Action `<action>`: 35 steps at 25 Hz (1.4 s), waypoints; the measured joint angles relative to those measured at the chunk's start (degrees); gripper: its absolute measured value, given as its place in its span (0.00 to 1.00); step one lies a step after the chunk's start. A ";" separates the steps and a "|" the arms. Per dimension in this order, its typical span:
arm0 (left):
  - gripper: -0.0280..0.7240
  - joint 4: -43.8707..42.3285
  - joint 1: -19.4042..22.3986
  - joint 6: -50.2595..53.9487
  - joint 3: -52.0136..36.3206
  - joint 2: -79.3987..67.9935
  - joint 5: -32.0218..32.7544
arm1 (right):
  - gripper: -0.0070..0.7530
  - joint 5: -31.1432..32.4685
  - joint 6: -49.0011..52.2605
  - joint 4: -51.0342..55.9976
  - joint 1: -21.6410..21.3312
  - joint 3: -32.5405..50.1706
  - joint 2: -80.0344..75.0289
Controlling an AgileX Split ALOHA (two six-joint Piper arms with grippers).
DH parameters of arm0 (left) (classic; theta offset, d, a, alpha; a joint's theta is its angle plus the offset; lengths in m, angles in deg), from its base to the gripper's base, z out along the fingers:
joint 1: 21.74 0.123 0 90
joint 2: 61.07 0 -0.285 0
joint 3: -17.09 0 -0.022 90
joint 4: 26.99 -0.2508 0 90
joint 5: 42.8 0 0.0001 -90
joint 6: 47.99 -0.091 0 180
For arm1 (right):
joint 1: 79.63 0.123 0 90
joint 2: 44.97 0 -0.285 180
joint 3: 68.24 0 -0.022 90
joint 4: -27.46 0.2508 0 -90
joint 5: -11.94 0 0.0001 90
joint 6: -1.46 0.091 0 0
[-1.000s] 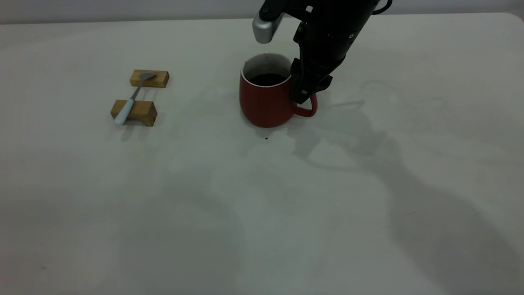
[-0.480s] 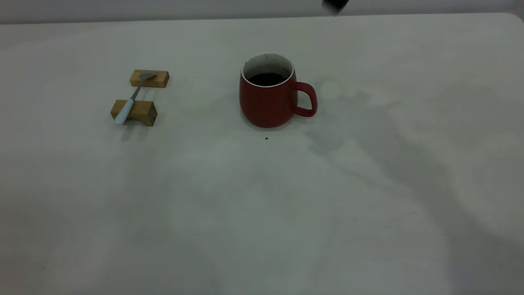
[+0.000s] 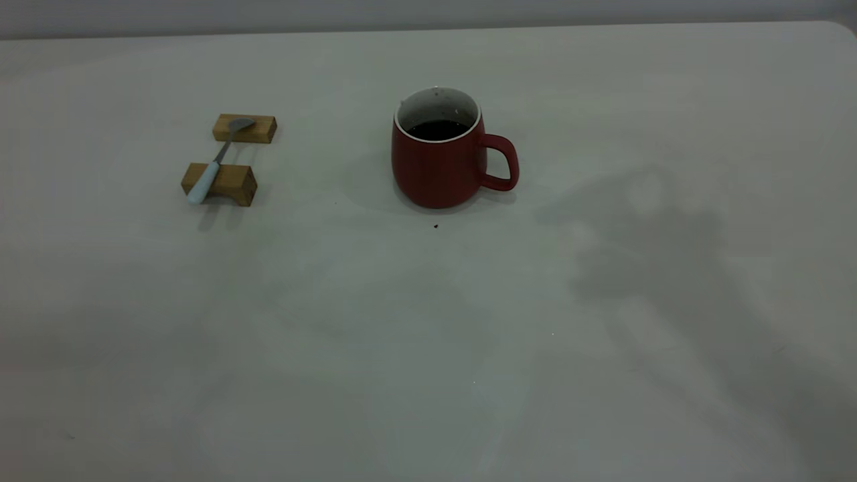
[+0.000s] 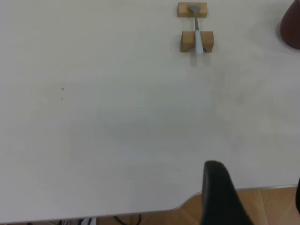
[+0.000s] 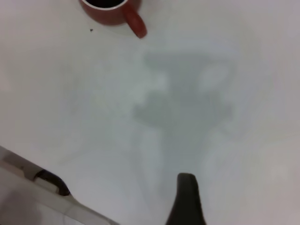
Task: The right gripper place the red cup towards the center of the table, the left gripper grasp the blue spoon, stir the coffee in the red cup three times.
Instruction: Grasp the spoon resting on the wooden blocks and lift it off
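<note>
One cup (image 3: 436,164) of coffee (image 3: 437,129) stands upright mid-table (image 3: 428,348) toward the far edge, one spoon (image 3: 215,161) bridges two blocks (image 3: 227,155) to its left, and the wrist views show two fingers set apart on the left gripper but one on the right, so only the left claw can be told to be open.

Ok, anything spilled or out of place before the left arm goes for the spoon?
Nothing serious. The red cup stands upright, coffee inside. One small dark speck lies on the table just in front of it. The blue spoon bridges two wooden blocks.
</note>
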 joint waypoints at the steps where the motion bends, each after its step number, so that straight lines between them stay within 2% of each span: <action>1: 0.65 0.00 0.00 0.00 0.00 0.00 0.00 | 0.89 0.00 0.15 -0.07 0.00 1.02 1.67; 9: 0.65 0.00 0.00 0.00 0.00 0.00 0.00 | 0.89 0.26 4.08 -0.70 0.00 20.33 21.15; 15: 0.65 0.00 0.00 0.00 0.00 0.00 0.00 | 0.89 0.64 6.78 -0.07 -0.89 36.42 42.56; 18: 0.65 0.00 0.00 0.00 0.00 0.00 0.00 | 0.88 0.64 6.96 0.96 -3.85 41.98 53.00; 28: 0.65 0.00 0.00 0.00 0.00 0.00 0.00 | 0.86 0.64 8.33 1.06 -19.44 53.00 80.81; 31: 0.65 0.00 0.00 0.00 0.00 0.00 0.00 | 0.86 0.58 8.35 1.26 -22.72 55.12 86.02; 35: 0.65 0.00 0.00 0.00 0.00 0.00 0.00 | 0.86 -1.95 8.35 1.65 -24.88 57.86 90.30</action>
